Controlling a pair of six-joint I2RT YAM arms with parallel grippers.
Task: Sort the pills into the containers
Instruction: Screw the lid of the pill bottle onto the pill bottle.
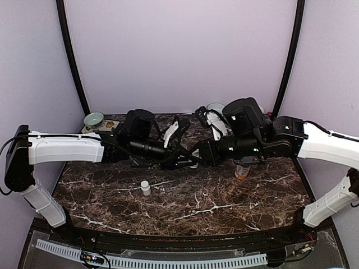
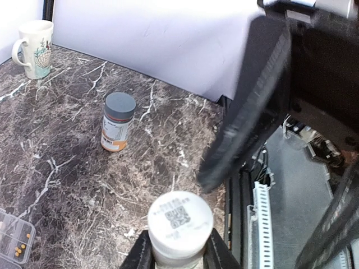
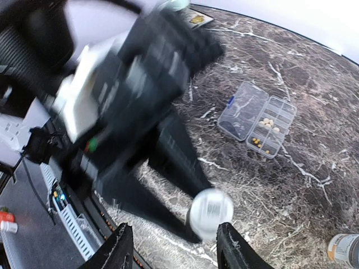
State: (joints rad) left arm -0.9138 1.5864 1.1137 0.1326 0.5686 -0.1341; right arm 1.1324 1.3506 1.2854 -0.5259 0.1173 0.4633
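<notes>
My left gripper is shut on a small white bottle whose cap bears a printed code. That same cap shows blurred in the right wrist view, close to the right finger of my right gripper, which stands open with nothing held. Both grippers meet above the table's middle, the left gripper beside the right gripper. The clear pill box lies open on the marble, cream pills in one compartment and tiny yellow ones in another. A corner of the box appears low left.
An orange bottle with a grey cap stands on the marble, also under my right arm. A second small white bottle stands nearer the front. A mug, a bowl and a cup sit along the back.
</notes>
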